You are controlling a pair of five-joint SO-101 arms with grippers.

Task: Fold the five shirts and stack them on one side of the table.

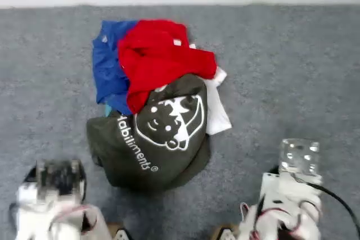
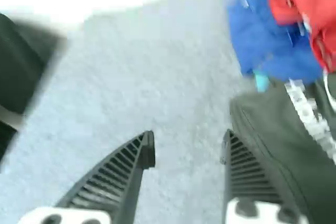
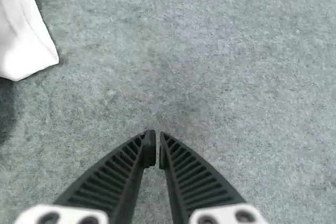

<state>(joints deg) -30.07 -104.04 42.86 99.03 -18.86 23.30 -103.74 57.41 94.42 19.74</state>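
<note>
In my overhead view, at the lower centre of the frame, the dark green shirt (image 1: 163,161) carries one line of white lettering (image 1: 136,145). It runs on a slant and ends in a small circled mark. Beside it is a white cartoon face (image 1: 169,125) with a star on top. My left wrist camera catches that lettering (image 2: 310,114) at the right edge, too blurred to read. Near the top centre, the red shirt (image 1: 163,60) has a white tag (image 1: 177,42), too small to read.
</note>
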